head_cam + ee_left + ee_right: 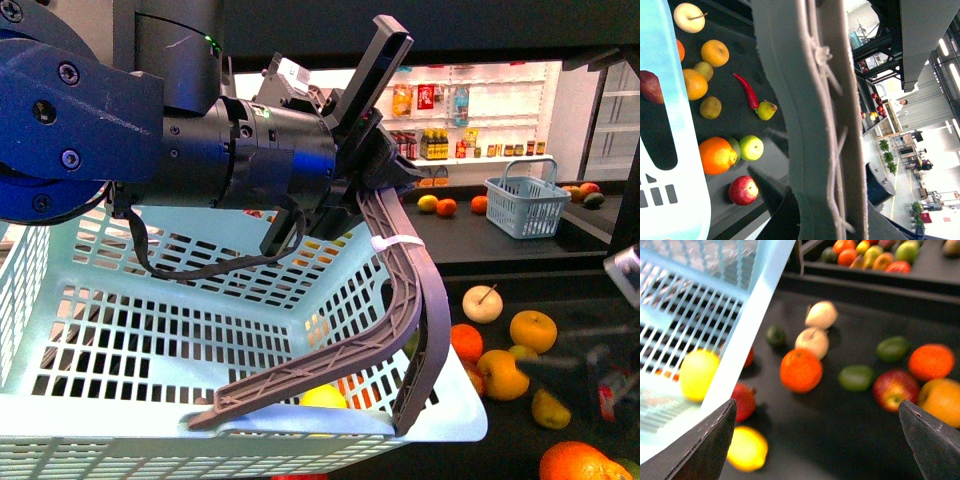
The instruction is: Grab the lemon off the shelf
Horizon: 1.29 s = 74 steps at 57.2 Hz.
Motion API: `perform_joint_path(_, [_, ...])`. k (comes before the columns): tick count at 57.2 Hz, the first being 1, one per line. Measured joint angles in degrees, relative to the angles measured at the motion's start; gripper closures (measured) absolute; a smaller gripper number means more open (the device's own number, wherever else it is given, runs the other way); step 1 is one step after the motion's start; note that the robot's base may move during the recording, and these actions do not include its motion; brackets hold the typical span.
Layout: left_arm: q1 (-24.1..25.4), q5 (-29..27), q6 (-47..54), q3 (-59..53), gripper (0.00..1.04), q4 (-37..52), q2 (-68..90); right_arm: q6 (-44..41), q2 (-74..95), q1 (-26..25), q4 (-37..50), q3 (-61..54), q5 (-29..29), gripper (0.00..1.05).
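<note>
- Front view: L claw (378, 165) is pinching the grey basket handle (405, 290), which has a white zip tie (395, 243) on it. The blue basket (120, 420) hangs over the near part of the shelf (570, 295). A yellow fruit (323, 397) shows thru the slats low by the near rim; can't tell if it's in or under the basket. R claw can't be made out here. Bkgd wall packets and the white sticker on the arm: nothing readable.
- L wrist view: the handle fills the middle w/ cords knotted on it, and the claw's own tips aren't seen. Oranges, apples and a red chilli (747, 92) lie on the dark tray. No sure lemon and no writing in this view.
- R wrist view: R claw (816, 404) is spread wide, holding nothing. The lemon (746, 447) lies on the shelf tray, close in and off-centre toward the basket-side finger (705, 440), just beside the basket rim, maybe partly under it. Too blurred to tell its long axis. A second yellow fruit (697, 374) shows behind the slats. R arm is nearer and free, so it prob needs to shift toward the basket side to centre the lemon btwn the fingers. The rim crowds that side.
</note>
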Motion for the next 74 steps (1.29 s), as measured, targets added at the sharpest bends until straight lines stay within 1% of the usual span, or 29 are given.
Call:
perform_joint_path(7, [0.0,-0.09,0.17,0.0,0.97,0.0,0.02,-10.62,3.41,-0.42,-9.46,-1.4,-3.34,0.07])
perform_joint_path(8, [0.0,-0.11,0.13,0.0,0.97,0.0,0.02,-13.14,4.07,-0.09,-10.34,-1.75,-3.41,0.07])
perform_joint_path(11, [0.0,-0.09,0.15,0.0,0.97,0.0,0.0,-16.39,5.68,1.2,-10.67,-2.19,-3.3,0.07])
perform_joint_path(17, [0.0,-0.09,0.17,0.0,0.97,0.0,0.02,-18.86,7.98,4.48,-10.29,-2.16,-2.58,0.07])
perform_joint_path(23, [0.0,-0.09,0.17,0.0,0.97,0.0,0.02,-21.24,10.49,7.89,-11.67,-1.81,-1.68,0.07])
perform_joint_path(37, [0.0,-0.11,0.2,0.0,0.97,0.0,0.0,-23.37,16.06,14.53,-11.82,1.11,0.39,0.07])
perform_joint_path(45, [0.0,-0.09,0.17,0.0,0.97,0.0,0.0,-25.38,18.51,15.89,-12.37,2.93,1.14,0.07])
perform_joint_path(62, [-0.02,-0.09,0.17,0.0,0.97,0.0,0.02,-25.62,24.17,18.51,-9.55,7.17,2.56,0.07])
perform_joint_path(74, [0.0,-0.11,0.17,0.0,0.97,0.0,0.02,-27.12,28.04,20.76,-9.73,11.26,4.15,0.07])
